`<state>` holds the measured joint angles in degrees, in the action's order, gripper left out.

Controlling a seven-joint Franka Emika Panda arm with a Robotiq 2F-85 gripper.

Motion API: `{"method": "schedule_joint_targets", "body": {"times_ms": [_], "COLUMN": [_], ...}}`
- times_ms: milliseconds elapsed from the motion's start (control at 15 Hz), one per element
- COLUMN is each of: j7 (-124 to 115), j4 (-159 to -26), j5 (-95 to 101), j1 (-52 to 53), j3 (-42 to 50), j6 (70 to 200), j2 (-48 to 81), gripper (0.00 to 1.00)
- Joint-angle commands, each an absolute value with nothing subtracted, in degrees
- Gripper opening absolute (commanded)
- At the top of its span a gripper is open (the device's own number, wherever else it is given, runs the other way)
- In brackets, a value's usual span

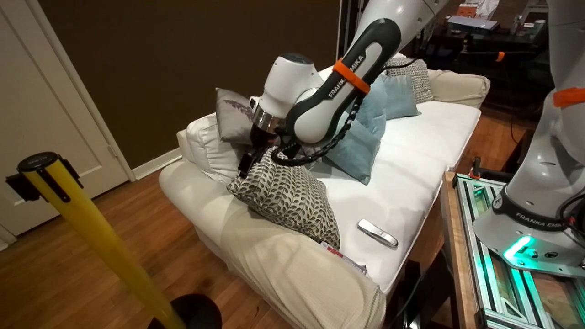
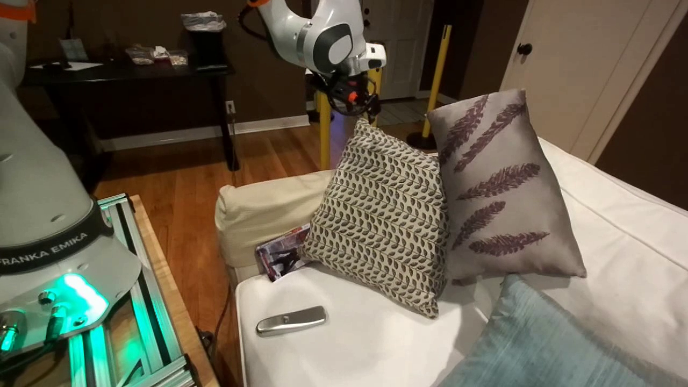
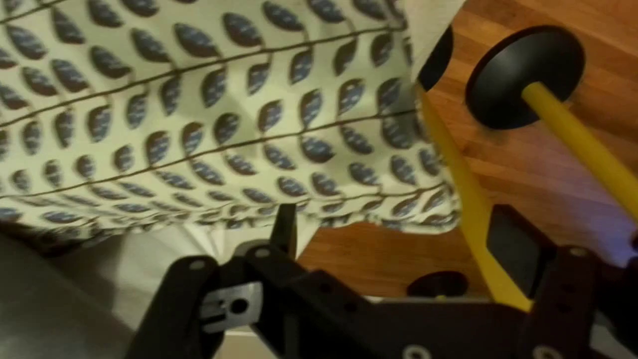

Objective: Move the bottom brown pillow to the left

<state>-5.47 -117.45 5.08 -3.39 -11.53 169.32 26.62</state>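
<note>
The bottom brown pillow, off-white with fine rows of brown leaves, shows in both exterior views [image 1: 290, 196] [image 2: 384, 209]. It stands tilted against the sofa arm, one corner pointing up. In the wrist view the pillow [image 3: 224, 114] fills the upper left. My gripper [image 3: 398, 232] is open, its black fingers wide apart. It is at the pillow's top corner in both exterior views [image 1: 257, 157] [image 2: 371, 107]. In the wrist view the pillow's edge lies just ahead of the fingers, and floor shows through the gap. I cannot tell whether a finger touches the cloth.
A grey-brown feather-print pillow [image 2: 494, 188] leans beside it. Teal pillows [image 2: 564, 344] and another patterned pillow [image 1: 411, 77] lie farther along the sofa. A silver handheld object [image 2: 291, 321] and a flat printed box [image 2: 284, 251] lie near the sofa arm [image 2: 269, 215]. Yellow posts [image 1: 98, 228] stand beyond.
</note>
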Motion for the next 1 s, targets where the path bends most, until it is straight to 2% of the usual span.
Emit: {"method": "schedule_joint_targets", "body": {"times_ms": [0, 400, 533, 600, 933], "j7": [-15.5, -29.5, -32.4, -28.3, -30.6], "j4": [-118.3, -114.4, -113.0, -115.1, -113.8], "j5": [10.0, 22.3, 24.4, 22.5, 23.9], "j1": [5.1, 13.4, 13.3, 10.5, 10.8], "j3": [2.9, 22.7, 24.8, 21.2, 22.7], "j6": [166.8, 158.6, 153.3, 157.0, 154.7], "j2": [22.6, 24.7, 25.6, 23.5, 24.7], "gripper": [1.0, 1.0, 1.0, 1.0, 1.0]}}
